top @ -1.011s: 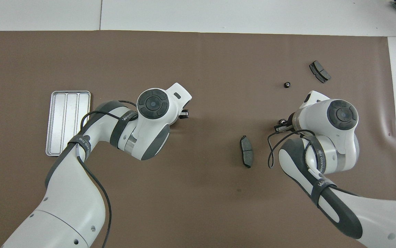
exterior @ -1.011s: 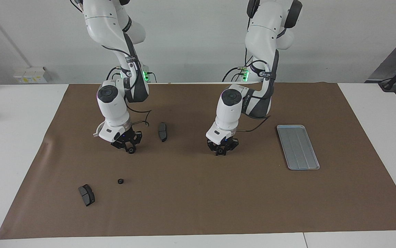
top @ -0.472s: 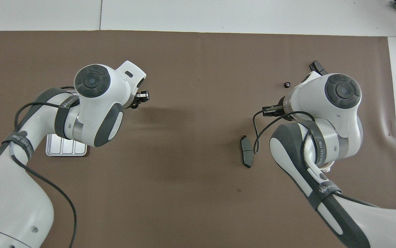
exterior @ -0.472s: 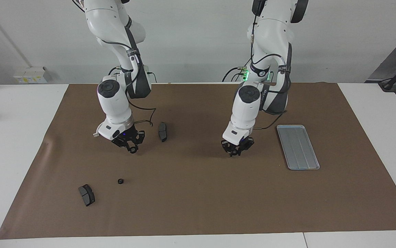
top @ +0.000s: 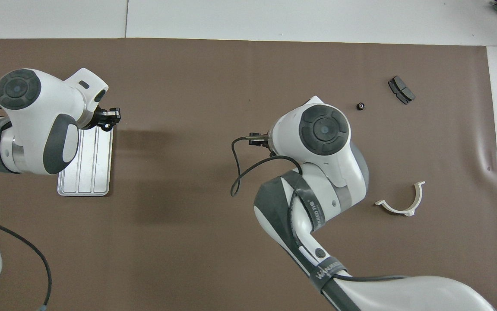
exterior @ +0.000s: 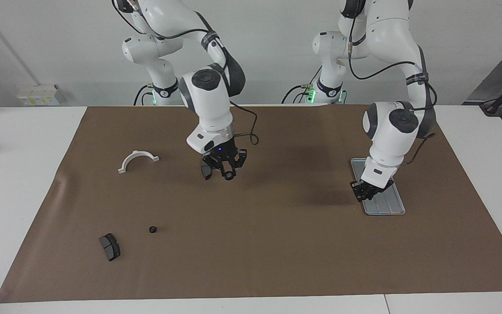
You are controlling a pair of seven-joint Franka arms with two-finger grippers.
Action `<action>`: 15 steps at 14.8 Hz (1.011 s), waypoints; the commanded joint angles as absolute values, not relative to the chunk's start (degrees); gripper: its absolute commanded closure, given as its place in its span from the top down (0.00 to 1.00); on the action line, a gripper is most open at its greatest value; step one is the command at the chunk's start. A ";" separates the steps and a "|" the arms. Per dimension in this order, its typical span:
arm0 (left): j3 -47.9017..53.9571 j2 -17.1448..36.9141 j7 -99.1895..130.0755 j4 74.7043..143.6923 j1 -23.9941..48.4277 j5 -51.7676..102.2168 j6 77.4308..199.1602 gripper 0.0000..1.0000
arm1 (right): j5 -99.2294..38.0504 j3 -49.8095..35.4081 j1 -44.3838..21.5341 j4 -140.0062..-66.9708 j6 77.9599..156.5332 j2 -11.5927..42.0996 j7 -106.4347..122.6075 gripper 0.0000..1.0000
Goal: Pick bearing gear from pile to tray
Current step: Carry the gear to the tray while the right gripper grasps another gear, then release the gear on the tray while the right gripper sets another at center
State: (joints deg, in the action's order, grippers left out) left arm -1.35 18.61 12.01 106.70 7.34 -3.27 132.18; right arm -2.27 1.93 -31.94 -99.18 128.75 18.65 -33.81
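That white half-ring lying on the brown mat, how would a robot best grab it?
Probably from straight above, pinching the thin band of the white half-ring bracket at the top of its arch. It lies flat and alone on the mat, and the arch is narrow enough to straddle.

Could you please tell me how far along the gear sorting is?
Done: nothing seen; the tray looks bare where visible. In hand: left gripper hangs over the tray's edge, right gripper over the mat; loads unclear. Left: one gear lies on the mat beside a brake pad.

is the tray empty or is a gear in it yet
Empty where it shows: the tray's ridged floor is bare. Its end under the left gripper is covered, so cannot tell there.
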 commanded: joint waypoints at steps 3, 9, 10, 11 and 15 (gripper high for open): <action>-0.53 17.66 6.59 110.65 3.69 -4.22 137.87 0.00 | -2.63 2.11 -39.01 -88.60 133.82 31.36 -46.12 0.00; -0.53 20.30 4.41 112.85 2.47 -4.22 145.55 0.00 | -2.02 2.11 -40.61 -91.04 139.65 34.01 -47.82 0.21; -0.53 20.30 4.22 112.94 2.37 -4.22 145.37 0.00 | -2.02 2.11 -40.61 -92.01 140.88 34.01 -47.64 0.30; -0.53 20.13 4.04 113.64 2.29 -4.22 145.37 0.00 | -2.11 2.11 -40.69 -92.89 141.93 33.93 -47.64 0.54; -0.53 20.04 4.04 114.08 2.55 -4.22 145.81 0.87 | 5.16 2.55 -39.47 -92.37 139.58 32.00 -47.37 1.00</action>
